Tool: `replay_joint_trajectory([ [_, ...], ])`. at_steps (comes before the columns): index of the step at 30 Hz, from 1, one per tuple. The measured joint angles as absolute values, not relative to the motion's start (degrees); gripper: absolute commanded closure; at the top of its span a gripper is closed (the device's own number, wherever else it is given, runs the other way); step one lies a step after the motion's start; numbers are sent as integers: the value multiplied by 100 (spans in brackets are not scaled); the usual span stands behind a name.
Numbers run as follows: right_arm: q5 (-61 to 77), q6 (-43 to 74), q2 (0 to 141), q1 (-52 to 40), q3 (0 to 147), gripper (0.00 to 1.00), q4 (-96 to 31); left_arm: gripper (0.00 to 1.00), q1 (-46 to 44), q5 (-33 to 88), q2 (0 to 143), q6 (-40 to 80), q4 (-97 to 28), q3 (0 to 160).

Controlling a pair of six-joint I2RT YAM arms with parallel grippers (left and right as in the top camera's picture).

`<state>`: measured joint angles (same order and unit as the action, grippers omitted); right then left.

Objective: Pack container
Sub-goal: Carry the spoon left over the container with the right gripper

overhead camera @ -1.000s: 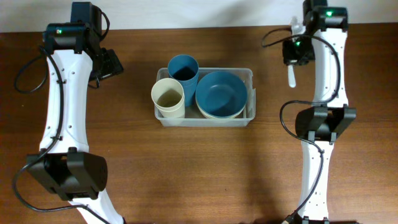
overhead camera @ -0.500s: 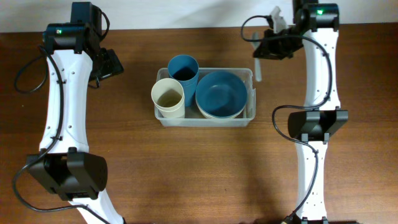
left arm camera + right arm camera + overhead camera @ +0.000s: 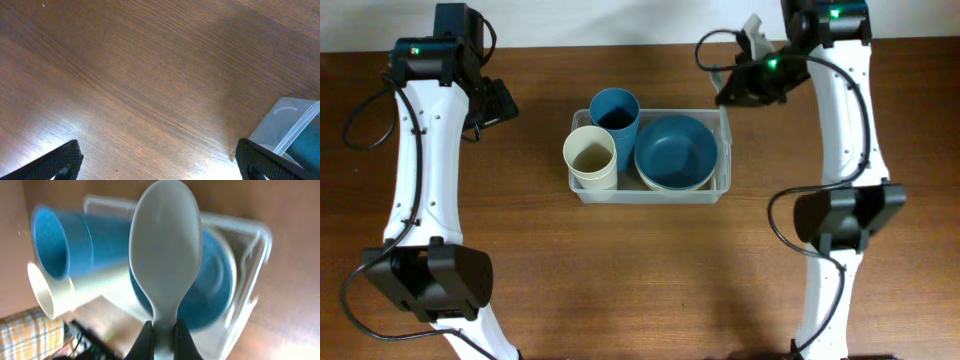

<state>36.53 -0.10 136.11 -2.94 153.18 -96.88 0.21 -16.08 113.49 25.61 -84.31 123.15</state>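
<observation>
The right claw (image 3: 162,331) was clamped on the handle of a pale grey plastic spoon (image 3: 166,255). The spoon's long axis ran crosswise to the fingers, scoop end toward the back of the table. The clear plastic rectangular container (image 3: 650,197) sat mid-table, and this claw hung at its far right corner. The bin therefore lay just ahead and below, with the scoop past its far edge and the round blue bowl (image 3: 674,148) inside. A tall blue cup (image 3: 615,108) and a cream cup (image 3: 590,155) filled the bin's left end. The left claw (image 3: 157,162), spread wide and empty, stood well apart to the left, so the right arm was plainly nearer.
</observation>
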Motion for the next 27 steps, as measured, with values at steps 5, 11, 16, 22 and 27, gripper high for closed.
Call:
replay_joint_trajectory([
  [5, 3583, -158, 13194, -416, 14049, 96, -9699, 0, 21, -1612, 11349, 2561, -8427, 12315],
  [11, 3542, -209, 13198, -548, 13808, 96, -9701, 0, 21, -1612, 11349, 2561, -8429, 12315],
  [16, 3542, -217, 13198, -530, 13808, 96, -9690, 0, 19, -1612, 11349, 2561, -8431, 12315],
  [22, 3385, -163, 13196, -530, 13745, 96, -9572, 0, 21, -1612, 11349, 2561, -8429, 12315],
  [27, 3229, -47, 13196, -530, 13548, 96, -9448, 0, 19, -1612, 11349, 2561, -8431, 12315],
])
